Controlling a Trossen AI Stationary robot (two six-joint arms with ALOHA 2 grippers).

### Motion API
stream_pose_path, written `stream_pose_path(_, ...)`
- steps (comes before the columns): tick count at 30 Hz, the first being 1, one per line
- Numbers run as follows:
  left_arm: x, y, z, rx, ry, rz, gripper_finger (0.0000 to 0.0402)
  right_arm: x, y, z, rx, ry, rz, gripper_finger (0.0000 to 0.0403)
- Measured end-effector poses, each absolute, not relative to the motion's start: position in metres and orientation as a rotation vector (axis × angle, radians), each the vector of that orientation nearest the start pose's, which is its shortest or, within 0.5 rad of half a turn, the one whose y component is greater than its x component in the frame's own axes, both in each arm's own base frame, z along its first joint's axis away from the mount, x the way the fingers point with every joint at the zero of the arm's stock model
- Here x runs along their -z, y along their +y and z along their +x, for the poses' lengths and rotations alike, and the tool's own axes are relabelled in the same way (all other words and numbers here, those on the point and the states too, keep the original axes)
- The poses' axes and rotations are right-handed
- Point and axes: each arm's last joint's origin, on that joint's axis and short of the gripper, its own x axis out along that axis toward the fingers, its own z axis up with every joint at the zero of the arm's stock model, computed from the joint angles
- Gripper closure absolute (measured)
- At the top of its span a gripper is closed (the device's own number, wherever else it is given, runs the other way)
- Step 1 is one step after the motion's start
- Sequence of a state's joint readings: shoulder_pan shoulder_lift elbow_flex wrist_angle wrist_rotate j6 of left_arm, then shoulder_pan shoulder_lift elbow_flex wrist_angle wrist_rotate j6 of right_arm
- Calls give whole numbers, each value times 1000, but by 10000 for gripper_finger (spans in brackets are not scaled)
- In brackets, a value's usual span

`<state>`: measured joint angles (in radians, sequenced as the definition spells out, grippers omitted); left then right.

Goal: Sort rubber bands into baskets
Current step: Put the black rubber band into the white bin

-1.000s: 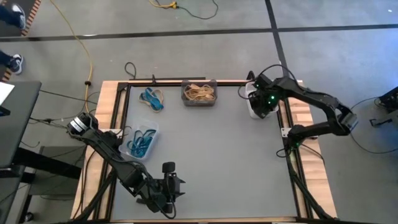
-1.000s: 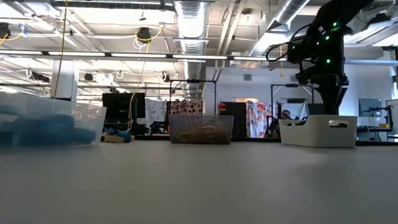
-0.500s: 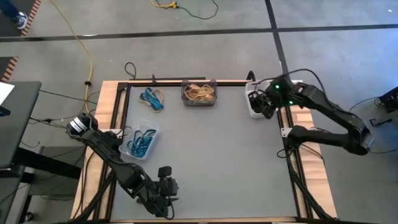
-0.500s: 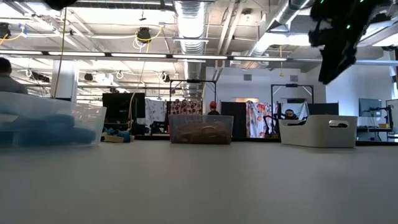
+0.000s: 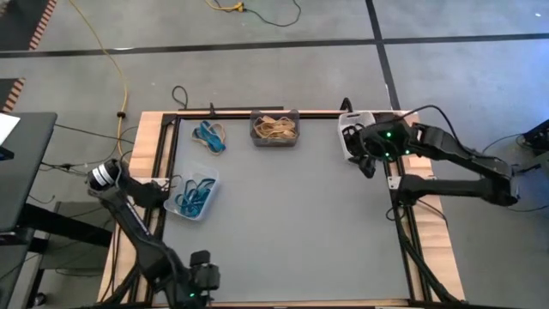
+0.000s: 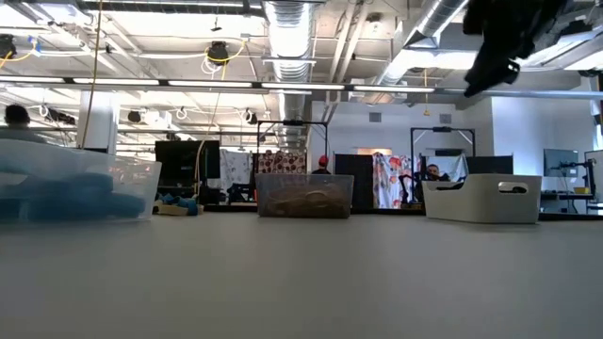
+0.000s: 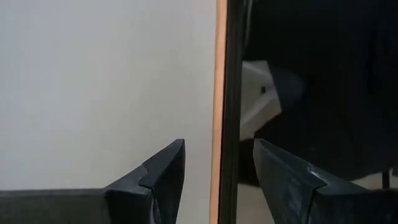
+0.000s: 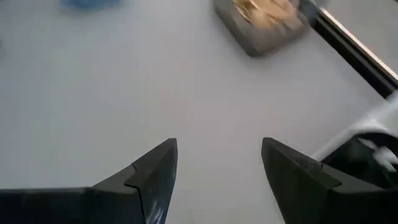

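Blue rubber bands (image 5: 209, 136) outside baskets (image 5: 274, 128), seemingly.

Even overhead light, soft shadows; right wrist view motion-blurred, the rest sharp.

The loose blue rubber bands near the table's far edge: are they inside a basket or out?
Out. The loose blue rubber bands lie on the bare grey table, between the clear plastic basket and dark grey basket.

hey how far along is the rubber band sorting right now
Mostly done: tan bands sit in the dark grey basket and blue ones in the clear basket. Nothing is in hand: the right gripper hangs open beside the white basket, and the left gripper is open at the table's near edge. Left: a blue cluster loose on the table.
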<state>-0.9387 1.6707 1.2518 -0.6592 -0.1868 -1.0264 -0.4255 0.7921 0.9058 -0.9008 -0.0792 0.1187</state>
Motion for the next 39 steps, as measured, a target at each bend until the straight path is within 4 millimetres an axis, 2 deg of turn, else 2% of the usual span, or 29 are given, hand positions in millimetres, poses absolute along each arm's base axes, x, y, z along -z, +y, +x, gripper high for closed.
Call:
stream_pose_path(5, -233, -279, 181, 89, 1203, -300, 221, -319, -42, 141, 260, 646, 256, 140)
stream_pose_path(9, -218, -286, 170, 42, 1255, -245, 221, -323, -31, 152, 178, 592, 239, 140)
stream_pose_path(17, -189, -290, 171, -10, 1363, -140, 221, -316, -13, 179, 80, 610, 191, 140)
stream_pose_path(27, -177, -287, 170, -82, 1395, -57, 221, -295, 2, 218, 3, 683, 157, 140)
stream_pose_path(35, -155, -289, 175, -65, 1452, 9, 222, -274, 16, 243, -53, 744, 115, 140)
stream_pose_path(39, -153, -286, 176, -83, 1461, 12, 246, -266, 26, 253, -88, 754, 96, 140)
